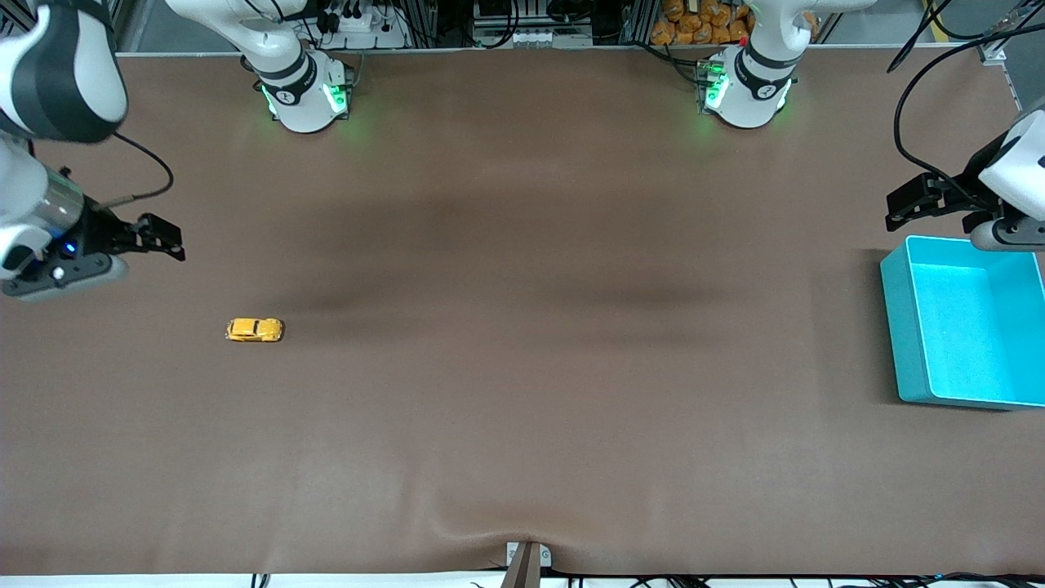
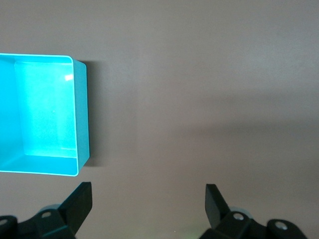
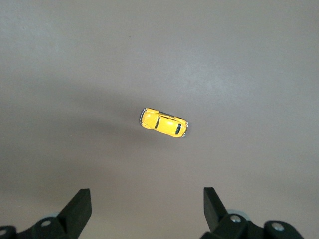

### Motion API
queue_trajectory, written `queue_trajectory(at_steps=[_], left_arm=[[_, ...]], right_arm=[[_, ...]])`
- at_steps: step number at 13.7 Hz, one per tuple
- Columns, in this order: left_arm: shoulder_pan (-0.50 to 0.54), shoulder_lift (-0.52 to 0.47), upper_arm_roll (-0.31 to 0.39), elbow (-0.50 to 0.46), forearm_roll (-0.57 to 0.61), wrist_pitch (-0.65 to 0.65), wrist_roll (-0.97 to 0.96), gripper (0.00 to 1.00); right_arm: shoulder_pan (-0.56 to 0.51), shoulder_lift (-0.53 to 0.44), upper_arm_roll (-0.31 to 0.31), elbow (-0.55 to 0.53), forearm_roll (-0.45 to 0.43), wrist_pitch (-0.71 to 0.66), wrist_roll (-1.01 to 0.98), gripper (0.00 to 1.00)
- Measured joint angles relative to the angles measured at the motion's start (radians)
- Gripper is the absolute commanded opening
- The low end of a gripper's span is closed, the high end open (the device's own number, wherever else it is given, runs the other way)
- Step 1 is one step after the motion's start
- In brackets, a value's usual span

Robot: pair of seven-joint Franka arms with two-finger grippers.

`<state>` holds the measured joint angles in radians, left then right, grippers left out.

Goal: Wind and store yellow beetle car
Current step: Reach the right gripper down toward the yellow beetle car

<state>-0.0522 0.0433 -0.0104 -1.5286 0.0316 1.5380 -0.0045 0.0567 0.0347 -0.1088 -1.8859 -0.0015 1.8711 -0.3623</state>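
The yellow beetle car (image 1: 255, 329) sits on its wheels on the brown table toward the right arm's end. It also shows in the right wrist view (image 3: 163, 122). My right gripper (image 1: 161, 237) is open and empty, up in the air over the table's edge at that end, apart from the car. Its fingers (image 3: 79, 206) frame bare table. My left gripper (image 1: 918, 200) is open and empty, up in the air beside the turquoise bin (image 1: 906, 327). The bin also shows in the left wrist view (image 2: 82, 114) and holds nothing. Both left fingers show there.
The brown table cloth (image 1: 522, 367) has a small fold at the edge nearest the front camera. Cables and equipment run along the edge by the arms' bases.
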Motion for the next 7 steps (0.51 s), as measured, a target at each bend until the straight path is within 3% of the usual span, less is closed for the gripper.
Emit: queue_trajectory(at_steps=[2, 7], left_arm=[[0.000, 0.004, 0.000, 0.000, 0.000, 0.000, -0.001, 1.00], [0.020, 0.011, 0.004, 0.000, 0.000, 0.000, 0.000, 1.00]], right_arm=[[0.000, 0.035, 0.002, 0.000, 0.002, 0.010, -0.003, 0.77], [0.002, 0.093, 0.002, 0.000, 0.022, 0.012, -0.003, 0.72]])
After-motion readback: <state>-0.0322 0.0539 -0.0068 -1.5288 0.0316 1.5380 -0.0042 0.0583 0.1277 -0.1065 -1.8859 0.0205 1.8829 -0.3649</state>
